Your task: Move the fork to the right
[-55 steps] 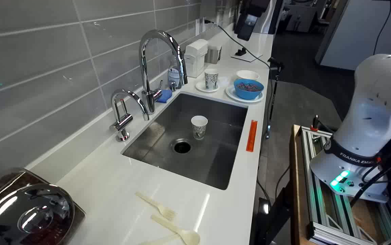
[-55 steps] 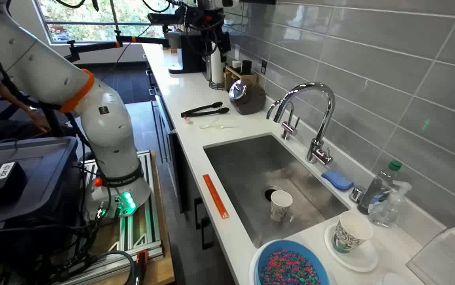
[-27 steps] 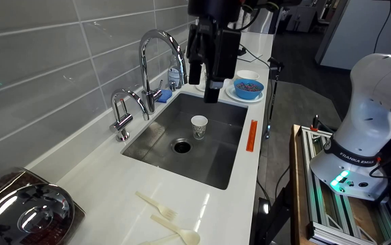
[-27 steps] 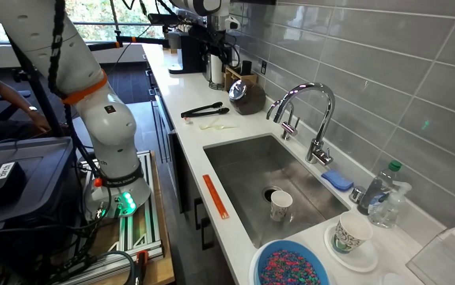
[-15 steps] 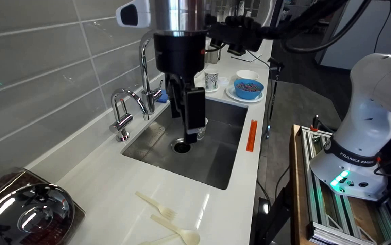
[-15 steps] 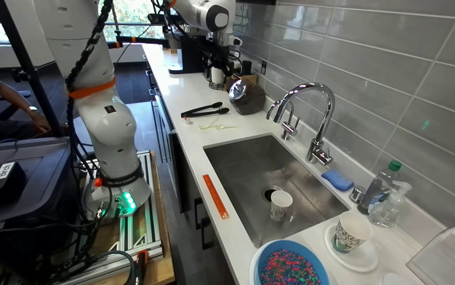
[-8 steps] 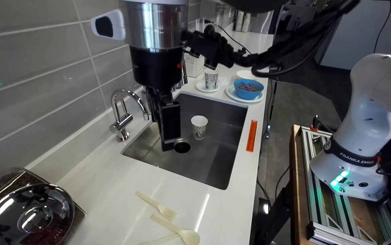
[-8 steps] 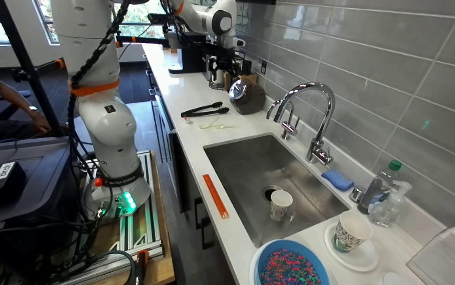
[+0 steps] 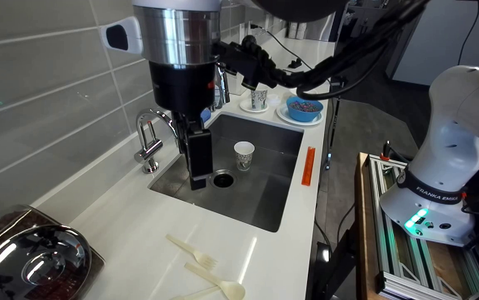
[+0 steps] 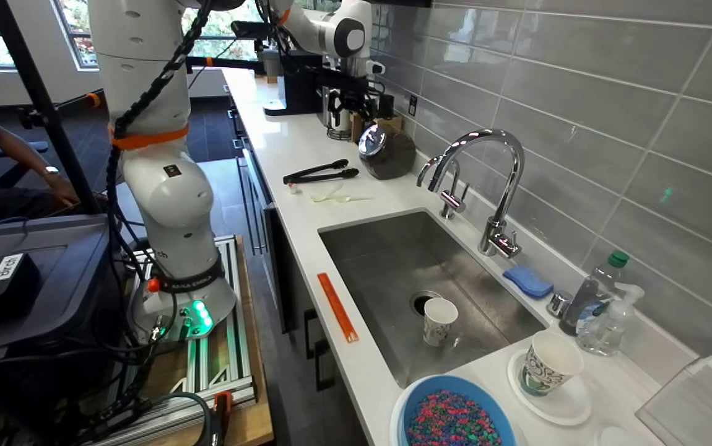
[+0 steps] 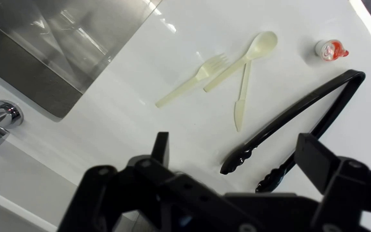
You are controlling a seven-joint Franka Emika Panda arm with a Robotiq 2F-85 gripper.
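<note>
Now, fork [image 11: 190, 83]: unmoved, ahead of and below my gripper [image 11: 234, 145], which has come closer; approach under way, I judge, grasp undone
Fork's look: slim, pale cream, faint against the white counter [image 11: 124, 106], handle end nearest my fingers, tines pointing away
Spoon [image 11: 253, 53]: ahead too, just beside the fork, might crowd a finger
Gripper: fingers spread wide, holding nothing

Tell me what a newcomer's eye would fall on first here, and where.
Probably the large black gripper, hanging open above the counter. Next come the blue bowl of multicoloured bits, on a white plate by the sink, and the orange strip lying alongside it, in both exterior views. Last, in the wrist view, the pale fork beside the spoon, easily missed against the white surface.
</note>
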